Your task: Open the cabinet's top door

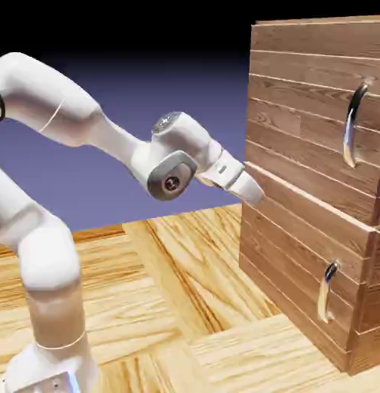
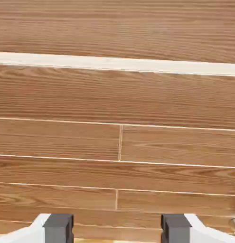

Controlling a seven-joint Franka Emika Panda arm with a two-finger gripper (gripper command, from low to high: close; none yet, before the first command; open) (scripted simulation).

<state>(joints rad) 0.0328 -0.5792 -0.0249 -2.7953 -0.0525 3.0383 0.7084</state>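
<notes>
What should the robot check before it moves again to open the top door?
- Gripper open: ok, its tips stand wide apart.
- Nothing held between the tips: ok, only wood planks show behind them.
- Top door closed: ok, it is shut against the cabinet.
- Gripper at the top door's long handle: not ok, it is off to the exterior view's left and lower.
- Long handle seen by the hand camera: not ok, only planks fill its middle.

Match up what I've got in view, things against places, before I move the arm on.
1. Top door
2. Upper handle
3. Lower handle
4. Claw

A. on the shorter panel
B. open, its tips apart at the hand view's bottom edge
C. above the shorter panel
D. on the taller panel, long and curved

Pairs: 1-C, 2-D, 3-A, 4-B
</notes>
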